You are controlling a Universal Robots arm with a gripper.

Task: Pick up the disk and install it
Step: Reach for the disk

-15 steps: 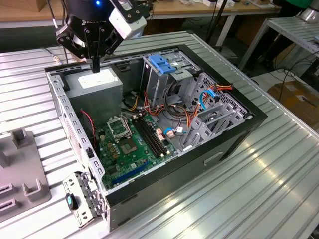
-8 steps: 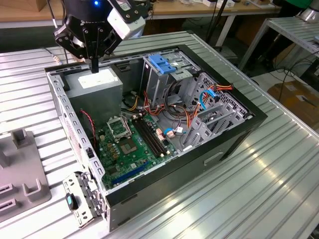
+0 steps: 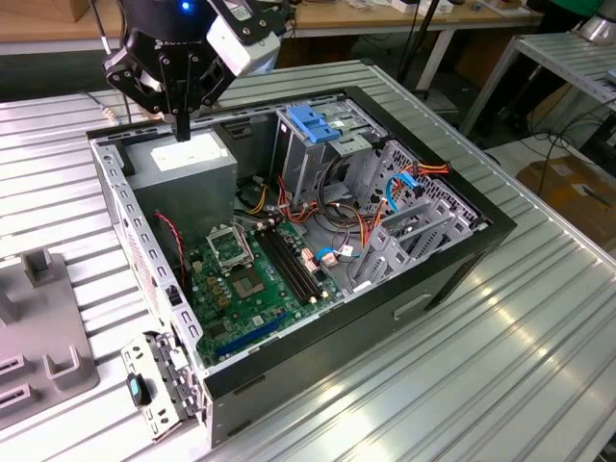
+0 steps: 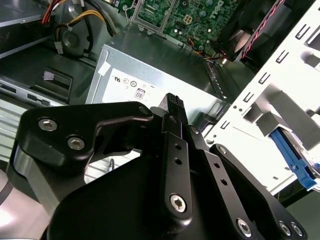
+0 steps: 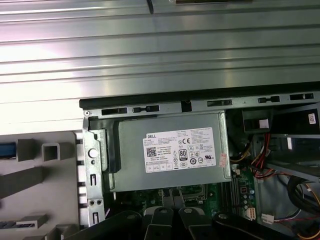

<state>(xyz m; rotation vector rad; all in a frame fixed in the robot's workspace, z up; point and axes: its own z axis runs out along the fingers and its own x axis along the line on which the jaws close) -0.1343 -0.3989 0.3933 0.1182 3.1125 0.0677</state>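
My gripper (image 3: 183, 123) hangs shut and empty just over the grey power-supply box (image 3: 183, 168) in the back corner of the open computer case (image 3: 452, 260). In the second wrist view its black fingers (image 4: 172, 105) are pressed together above that box (image 4: 150, 80). The disk shows as a blue-railed edge (image 4: 294, 162) standing in a grey fixture outside the case wall. The first wrist view shows a blue strip (image 5: 6, 149) in that fixture, probably the same disk. The gripper is well apart from it.
A tall metal drive cage with a blue plastic top (image 3: 318, 125) stands mid-case, with cables (image 3: 385, 207) beside it. The green motherboard (image 3: 250, 279) lies on the case floor. The grey fixture (image 3: 38, 327) sits at the exterior view's left on the ribbed metal table (image 3: 500, 385).
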